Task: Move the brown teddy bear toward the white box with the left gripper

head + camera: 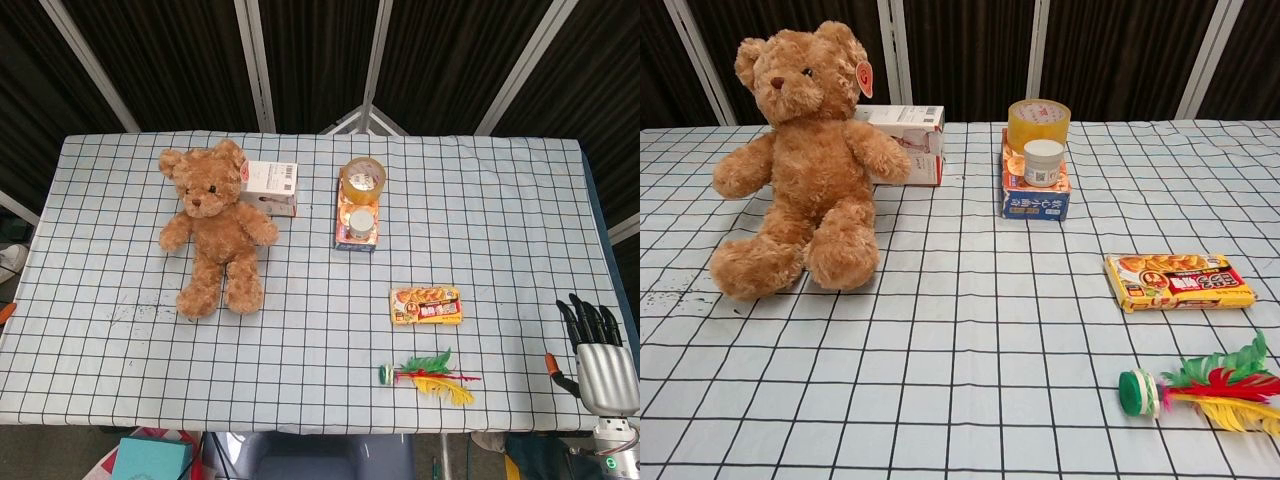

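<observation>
Nearest, the feather shuttlecock [1205, 388] lies well right of the brown teddy bear [214, 225], which sits touching the white box [270, 187], seemingly already delivered; right hand [598, 352] idle, fingers apart, empty; left hand barely seen

One bear [215, 228] sits at ten o'clock on the table, with one white box [270, 188] touching it at one o'clock. One tape roll [363, 177] and one small jar [359, 221] top one blue box [357, 236]. One snack pack [426, 306], one shuttlecock [430, 376] at five o'clock, two hands, one barely seen.
</observation>
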